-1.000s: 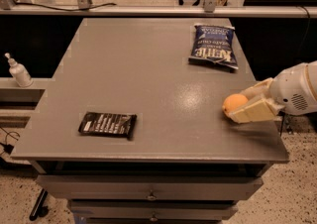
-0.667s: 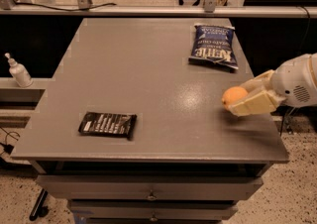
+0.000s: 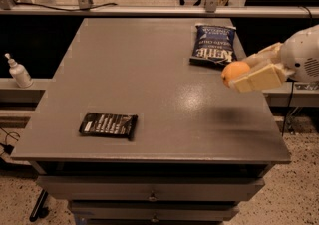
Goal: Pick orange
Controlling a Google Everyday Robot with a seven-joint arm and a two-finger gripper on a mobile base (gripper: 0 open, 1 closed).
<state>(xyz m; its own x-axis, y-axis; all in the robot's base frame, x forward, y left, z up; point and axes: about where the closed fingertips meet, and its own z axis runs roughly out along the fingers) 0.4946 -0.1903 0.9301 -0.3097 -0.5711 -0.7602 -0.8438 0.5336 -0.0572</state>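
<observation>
The orange is a small round fruit held between the cream fingers of my gripper, which reaches in from the right. The gripper is shut on the orange and holds it clearly above the grey table, over its right side. A soft shadow lies on the tabletop below it. The orange hangs just in front of the lower right corner of the blue chip bag.
A black snack packet lies flat near the table's front left. The blue chip bag lies at the back right. A white pump bottle stands on a ledge left of the table. Drawers sit under the tabletop.
The gripper has lifted the orange off the tabletop and raised it higher, with the arm moving up on the right side.
</observation>
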